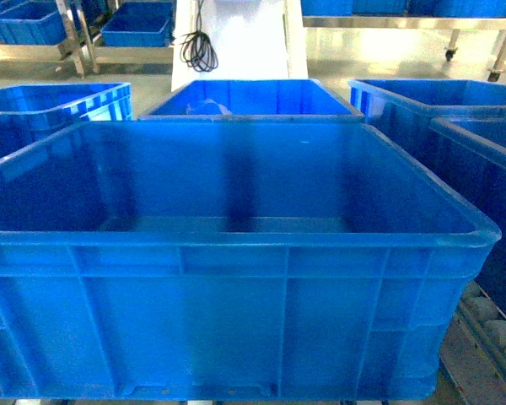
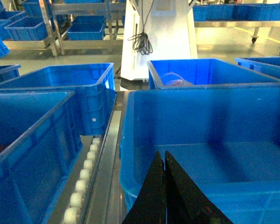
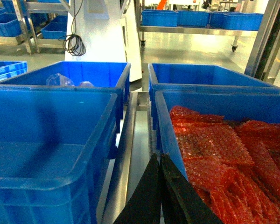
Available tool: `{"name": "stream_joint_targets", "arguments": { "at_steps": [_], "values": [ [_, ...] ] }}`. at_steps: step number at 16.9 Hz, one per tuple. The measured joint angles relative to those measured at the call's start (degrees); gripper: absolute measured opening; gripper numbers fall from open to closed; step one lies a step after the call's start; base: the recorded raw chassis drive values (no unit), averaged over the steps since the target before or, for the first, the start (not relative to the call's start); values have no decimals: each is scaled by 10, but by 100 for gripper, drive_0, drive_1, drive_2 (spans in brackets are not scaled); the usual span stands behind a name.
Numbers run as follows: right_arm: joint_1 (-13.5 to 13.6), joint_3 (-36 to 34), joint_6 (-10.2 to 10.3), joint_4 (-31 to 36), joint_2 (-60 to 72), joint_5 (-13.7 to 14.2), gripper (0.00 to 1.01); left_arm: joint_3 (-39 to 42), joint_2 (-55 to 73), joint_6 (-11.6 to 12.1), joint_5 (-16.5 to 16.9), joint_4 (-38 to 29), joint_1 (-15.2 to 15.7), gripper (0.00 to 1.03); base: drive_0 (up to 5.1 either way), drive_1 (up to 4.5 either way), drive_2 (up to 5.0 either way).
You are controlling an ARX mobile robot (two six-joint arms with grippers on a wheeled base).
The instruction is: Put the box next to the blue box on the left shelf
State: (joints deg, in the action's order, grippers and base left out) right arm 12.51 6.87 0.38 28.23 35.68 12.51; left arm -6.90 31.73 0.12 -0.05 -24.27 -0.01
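Observation:
The box point(image 1: 236, 240), a large open-top blue crate with a thick rim, fills the head view and is empty. Neither gripper shows in that view. In the left wrist view my left gripper point(image 2: 164, 155) is shut, its black fingers pressed tip to tip over the box's near left corner point(image 2: 126, 154) with nothing between them. My right gripper point(image 3: 158, 157) is also shut and empty, hovering over the metal rail between the box point(image 3: 51, 116) and the crate to its right. Smaller blue boxes point(image 1: 137, 25) sit on metal shelves far back left.
A crate point(image 1: 253, 97) with clear plastic stands directly behind the box. More blue crates flank it on the left point(image 1: 59, 105) and right point(image 1: 489, 169); the right one holds red bubble wrap point(image 3: 214, 149). White rollers point(image 2: 84, 182) line the rail. A white column with a coiled cable point(image 1: 199, 46) stands behind.

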Motion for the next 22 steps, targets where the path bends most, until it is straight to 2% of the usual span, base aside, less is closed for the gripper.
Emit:
{"name": "stream_joint_targets", "arguments": {
  "at_steps": [1, 5, 6, 9, 13, 22],
  "values": [
    [-19, -11, 0, -14, -26, -16, 2, 11, -18, 0, 0, 7, -1, 1, 0, 0, 0],
    [-68, -39, 0, -66, -106, -67, 2, 38, -86, 0, 0, 47, -1, 1, 0, 0, 0],
    [-125, -63, -1, -256, -305, -126, 2, 60, -305, -1, 0, 250, -1, 1, 0, 0, 0],
    [-125, -63, -1, -287, -344, -125, 2, 59, -311, -1, -1, 234, -1, 1, 0, 0, 0],
    [-125, -61, -1, -275, -354, -125, 2, 60, -311, -1, 3, 252, 0, 1, 0, 0, 0],
    [-125, -62, -1, -285, -354, -125, 2, 60, -311, -1, 0, 246, 0, 1, 0, 0, 0]
  ]
}}
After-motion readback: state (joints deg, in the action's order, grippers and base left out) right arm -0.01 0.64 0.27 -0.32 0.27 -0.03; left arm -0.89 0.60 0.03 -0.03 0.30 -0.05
